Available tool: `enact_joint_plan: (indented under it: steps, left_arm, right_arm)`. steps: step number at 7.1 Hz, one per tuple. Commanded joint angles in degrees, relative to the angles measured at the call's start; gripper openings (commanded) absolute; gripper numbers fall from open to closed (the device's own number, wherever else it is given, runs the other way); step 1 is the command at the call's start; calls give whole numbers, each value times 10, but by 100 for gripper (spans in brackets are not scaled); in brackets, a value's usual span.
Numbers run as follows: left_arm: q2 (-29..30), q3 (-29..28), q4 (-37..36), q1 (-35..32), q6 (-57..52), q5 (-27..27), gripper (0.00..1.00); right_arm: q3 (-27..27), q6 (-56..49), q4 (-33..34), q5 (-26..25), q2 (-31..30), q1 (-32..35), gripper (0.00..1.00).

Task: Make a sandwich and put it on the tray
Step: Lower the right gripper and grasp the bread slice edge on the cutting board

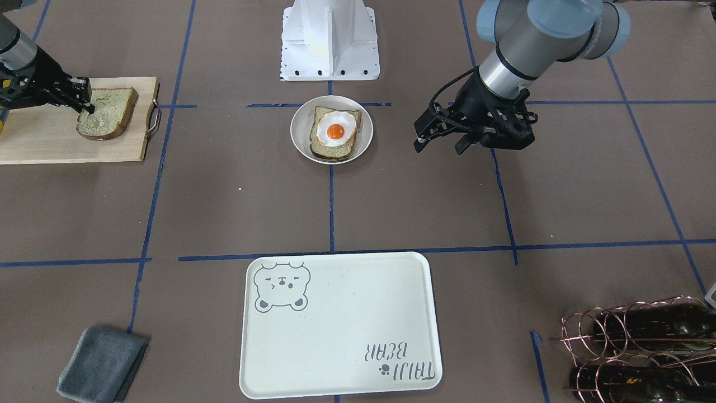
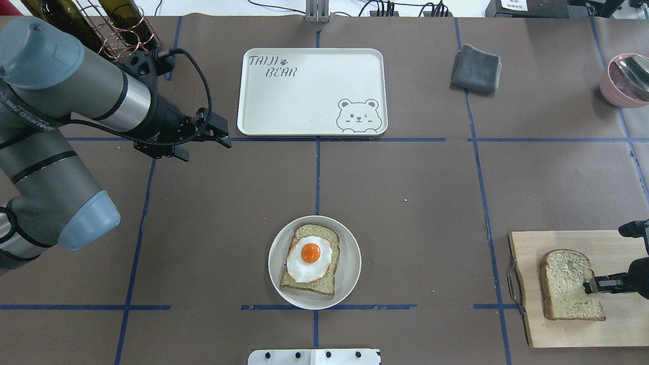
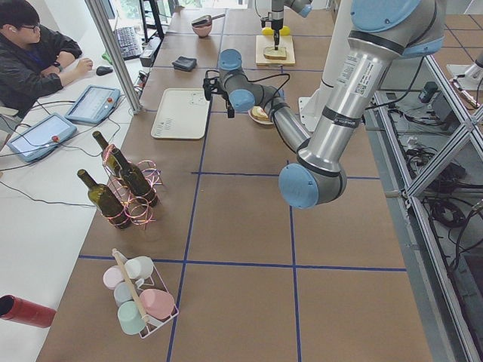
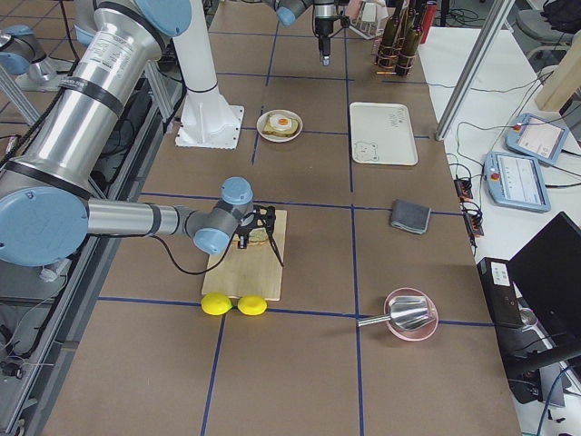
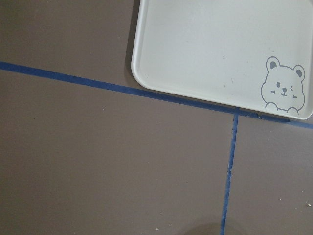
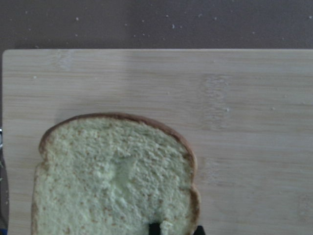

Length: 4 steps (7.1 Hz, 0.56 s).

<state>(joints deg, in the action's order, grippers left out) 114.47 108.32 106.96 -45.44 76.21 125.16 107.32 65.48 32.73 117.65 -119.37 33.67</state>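
1. My right gripper (image 2: 590, 287) pinches the loose slice (image 2: 565, 284) by its crust on the wooden board (image 2: 623, 329). My left gripper (image 1: 439, 148) hangs spread and empty near the tray (image 2: 304, 101).
2. The bread looks light, soft and crushable, so I judge a gentle hold on the crust to be best.
3. I count two slices, one egg (image 2: 309, 258) and one tray. The second slice (image 2: 317, 285) lies under the egg in the dish (image 2: 351, 268).

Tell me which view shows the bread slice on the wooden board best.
Overhead exterior: it shows the whole bread slice in outline, with the right end effector at its edge. The right wrist view is closer but crops it, the front-facing view partly covers one edge, and the side views show it tiny.
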Motion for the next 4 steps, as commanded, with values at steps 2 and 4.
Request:
enact_joint_plan:
  steps: [2,4]
  left_arm:
    - [0,0,0,0,0,0,100]
    - [0,0,0,0,0,0,100]
  right_arm:
    - [11,0,-4,1,-2,2,0]
    - [57,0,-6,3,-11,6,0]
